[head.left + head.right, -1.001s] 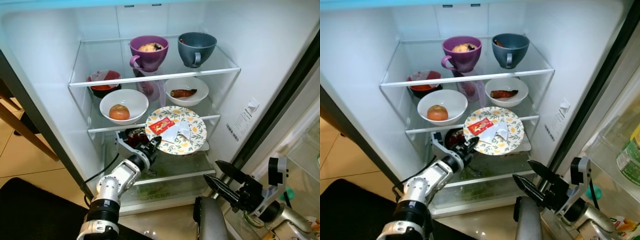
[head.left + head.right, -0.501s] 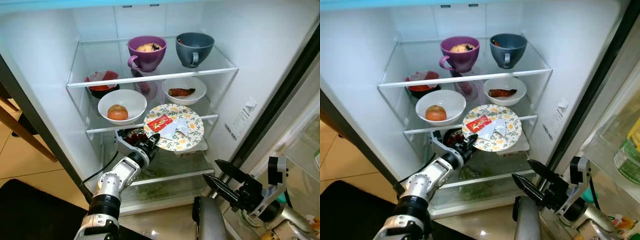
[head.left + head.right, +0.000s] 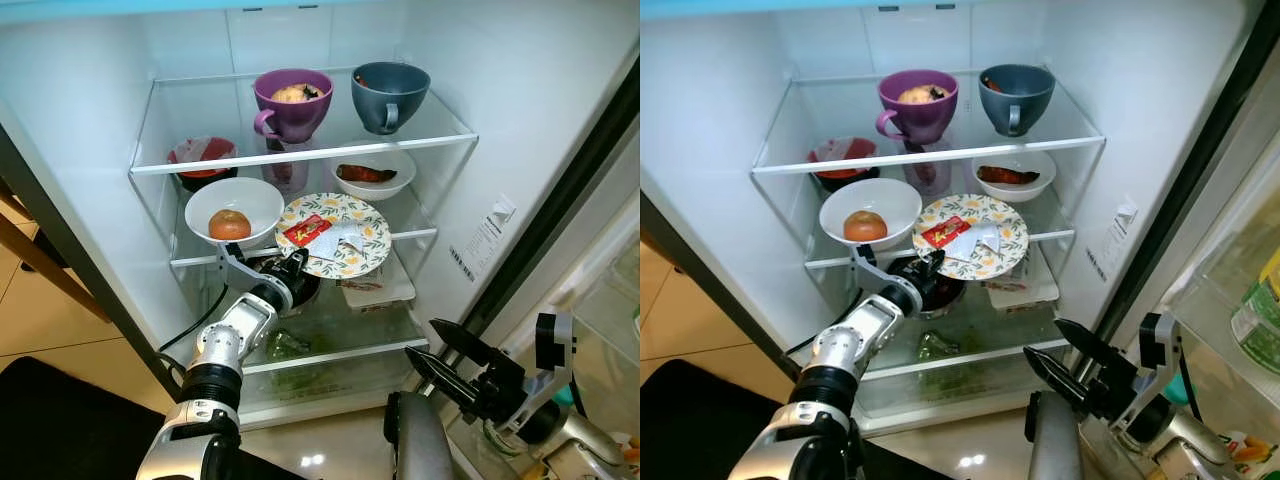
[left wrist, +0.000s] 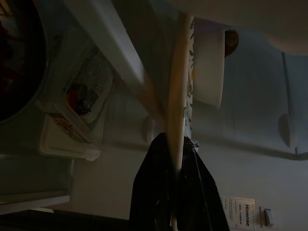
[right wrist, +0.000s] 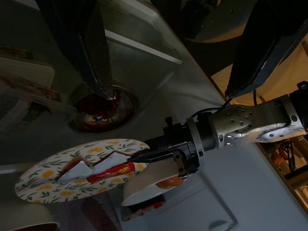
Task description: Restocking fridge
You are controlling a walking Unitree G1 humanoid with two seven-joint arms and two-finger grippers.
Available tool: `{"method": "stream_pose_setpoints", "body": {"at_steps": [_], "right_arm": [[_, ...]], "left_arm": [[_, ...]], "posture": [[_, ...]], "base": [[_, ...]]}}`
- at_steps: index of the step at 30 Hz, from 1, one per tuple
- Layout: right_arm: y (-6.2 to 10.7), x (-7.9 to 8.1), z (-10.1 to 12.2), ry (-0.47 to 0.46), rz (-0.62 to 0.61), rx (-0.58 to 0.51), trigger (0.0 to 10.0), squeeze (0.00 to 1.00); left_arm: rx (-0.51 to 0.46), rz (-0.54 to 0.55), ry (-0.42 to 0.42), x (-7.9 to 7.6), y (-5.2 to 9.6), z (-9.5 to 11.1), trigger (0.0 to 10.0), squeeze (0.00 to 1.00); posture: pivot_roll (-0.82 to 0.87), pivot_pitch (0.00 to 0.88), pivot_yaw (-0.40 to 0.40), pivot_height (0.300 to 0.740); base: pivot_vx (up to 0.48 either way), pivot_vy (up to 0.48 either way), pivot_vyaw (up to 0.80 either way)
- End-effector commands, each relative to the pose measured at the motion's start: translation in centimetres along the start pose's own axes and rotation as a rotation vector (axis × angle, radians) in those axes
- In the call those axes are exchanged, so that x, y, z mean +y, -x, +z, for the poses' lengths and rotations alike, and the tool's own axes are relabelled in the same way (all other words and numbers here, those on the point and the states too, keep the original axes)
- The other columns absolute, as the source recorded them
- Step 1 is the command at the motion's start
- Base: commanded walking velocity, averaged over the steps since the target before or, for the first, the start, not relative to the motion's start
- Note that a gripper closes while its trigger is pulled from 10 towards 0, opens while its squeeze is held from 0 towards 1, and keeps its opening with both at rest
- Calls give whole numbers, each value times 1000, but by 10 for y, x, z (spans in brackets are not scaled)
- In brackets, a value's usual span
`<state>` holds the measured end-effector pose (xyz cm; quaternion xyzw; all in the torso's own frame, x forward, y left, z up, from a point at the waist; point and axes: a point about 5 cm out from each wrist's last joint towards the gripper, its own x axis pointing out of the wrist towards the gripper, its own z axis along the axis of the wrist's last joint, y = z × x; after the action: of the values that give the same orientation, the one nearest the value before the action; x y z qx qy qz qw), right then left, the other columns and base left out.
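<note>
Yellow flowers pattern the plate (image 3: 333, 234), which carries a red packet (image 3: 307, 230) and a white packet (image 3: 337, 240) and sits tilted at the front lip of the middle shelf (image 3: 410, 233), its far rim over the glass and its near rim hanging out in the air. The left gripper (image 3: 292, 266) has its two black fingers closed on that near rim, one above and one below as the wrist view shows it edge-on, so the plate extends away from the fingers, up and back into the fridge; getting it to rest looks to me like a matter of pushing along that line until it lies flat on the shelf. Just beside it on the left is a white bowl with an apple (image 3: 233, 206), and behind it a second white bowl (image 3: 375, 170) holding something brown, so there is little room. A red bowl (image 3: 201, 161) sits at the back left. On the top shelf stand two mugs, one purple mug (image 3: 292, 103) and one grey mug (image 3: 389, 95). Below the plate are a dark bowl (image 3: 300, 288) and a clear box (image 3: 378, 288). The right gripper (image 3: 432, 356) hangs well apart, low by the door, fingers spread and empty.
</note>
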<state>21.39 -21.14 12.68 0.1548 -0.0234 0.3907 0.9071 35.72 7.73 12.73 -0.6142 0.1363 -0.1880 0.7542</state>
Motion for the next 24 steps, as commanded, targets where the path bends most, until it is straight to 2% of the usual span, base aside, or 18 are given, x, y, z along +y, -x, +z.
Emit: {"method": "stream_pose_setpoints", "body": {"at_steps": [1,14,19,24], "right_arm": [[0,2,2,7,10,16,10000,0],[-1,2,2,7,17,22,10000,0],[-2,3,3,8,25,21,10000,0],[-3,4,3,8,32,23,10000,0]], "left_arm": [[-4,18,-6,2,-2,-1,10000,0],[43,-18,-2,2,0,-12,10000,0],[12,-16,9,4,1,-5,10000,0],[0,-34,20,-3,-4,-3,10000,0]], "posture": [[-95,149,39,375],[-95,145,37,375],[-95,147,36,375],[-95,150,35,375]], "base": [[0,0,0],[0,0,0],[0,0,0],[0,0,0]]}}
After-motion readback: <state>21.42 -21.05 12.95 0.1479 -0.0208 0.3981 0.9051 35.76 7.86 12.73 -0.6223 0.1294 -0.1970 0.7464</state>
